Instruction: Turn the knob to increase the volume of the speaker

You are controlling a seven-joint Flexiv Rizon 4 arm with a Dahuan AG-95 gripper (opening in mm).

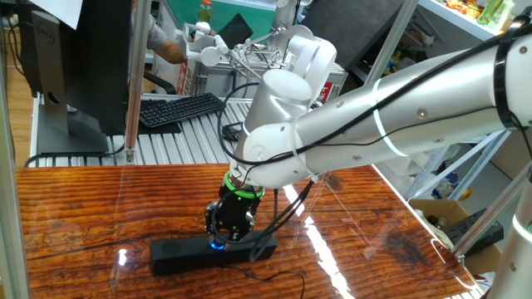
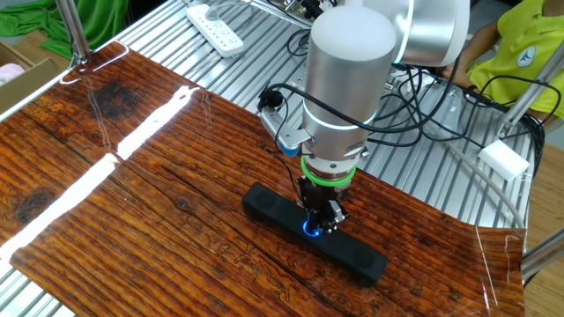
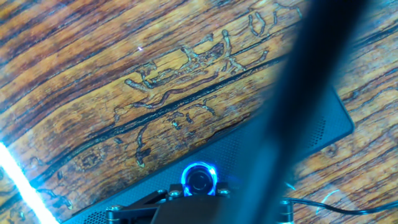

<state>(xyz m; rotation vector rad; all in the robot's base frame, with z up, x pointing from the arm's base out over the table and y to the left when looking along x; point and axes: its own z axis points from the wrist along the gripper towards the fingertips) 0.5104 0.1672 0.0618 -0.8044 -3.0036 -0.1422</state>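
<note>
The tool (image 2: 321, 220) stood straight down over the knob (image 3: 199, 180), its fingertips right at the blue-lit ring; I could not tell whether they pinched it or stood spread. The knob sat mid-length on the speaker (image 2: 264, 205), which lay flat on the wooden tabletop (image 2: 132, 202), a thin cable (image 3: 336, 210) trailing beside it.

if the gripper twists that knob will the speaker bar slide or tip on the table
The speaker is long, low and flat on the table, so tipping looks unlikely. The wood looks glossy, so the bar may swivel under torque. The gripper sits over the centred knob, which likely limits that.
</note>
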